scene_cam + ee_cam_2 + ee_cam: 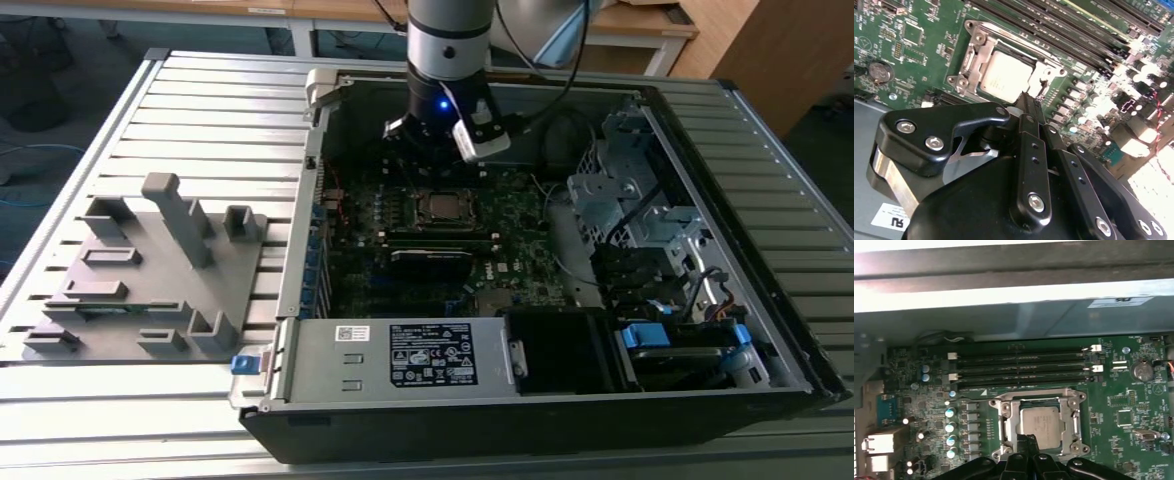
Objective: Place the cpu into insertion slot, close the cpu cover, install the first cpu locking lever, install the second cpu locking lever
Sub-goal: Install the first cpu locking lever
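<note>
We see the cpu (pixel 1040 421) seated flat in the slot (pixel 996 403), its pale metal top showing through the window of the cover (pixel 1010 424). The cover looks to us to lie down over the chip, so we judge the first two steps done. We cannot tell from these pictures whether either locking lever is latched along the frame, and we count both as open work.

In the exterior view the cpu (pixel 441 207) lies a little above the middle of the frame, on the board inside the open case (pixel 534 380), with the arm (pixel 450 50) coming down from the upper middle of the frame just above it.

In both wrist views the gripper (pixel 1027 439) hangs just beside the socket, its tips near one edge of the cover. We cannot tell whether they touch it. Its fingers (pixel 1026 107) are pressed together and we see nothing between them. Beyond the socket, on the side away from the gripper, run the long memory slots (pixel 1019 367).
</note>
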